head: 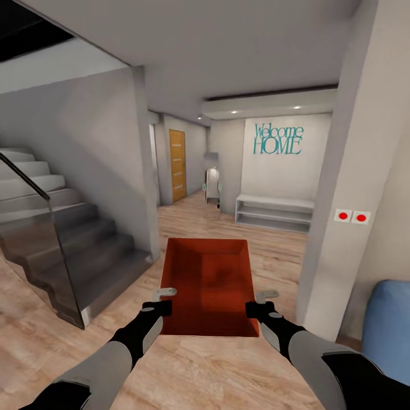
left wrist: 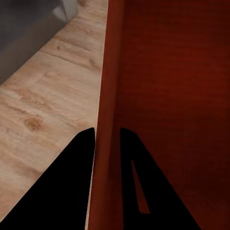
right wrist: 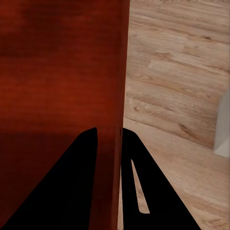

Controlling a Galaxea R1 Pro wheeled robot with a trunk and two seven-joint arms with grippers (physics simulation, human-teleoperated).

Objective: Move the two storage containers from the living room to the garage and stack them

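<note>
Head view: one orange-red storage container (head: pixel 208 285) is carried low in front of the robot, above the light wood plank floor (head: pixel 228 370) of a hallway, with the left gripper (head: pixel 162 302) at its left wall and the right gripper (head: pixel 259 303) at its right wall. A staircase (head: pixel 62 239) with a glass balustrade is seen at the left, a wooden door (head: pixel 177 165) far ahead, a low white shelf (head: pixel 274 212) under a wall on which "Welcome HOME" (head: pixel 278 139) is written in teal, and two red-dotted switches (head: pixel 351 216) on a pillar. A blue sofa (head: pixel 387 330) edge is seen at the right. The carry is judged best kept level, both arms moved as one, with the pillar given room.

Left wrist view: the left wall of the container (left wrist: pixel 109 96) is clamped between the jaws, one finger outside and one inside. No label is seen on the box.

Right wrist view: the right wall (right wrist: pixel 120 86) is pinched likewise by the closed jaws, with plank floor beyond. An even squeeze on both sides is judged necessary, lest the box tilt or slip on the way to the garage.
</note>
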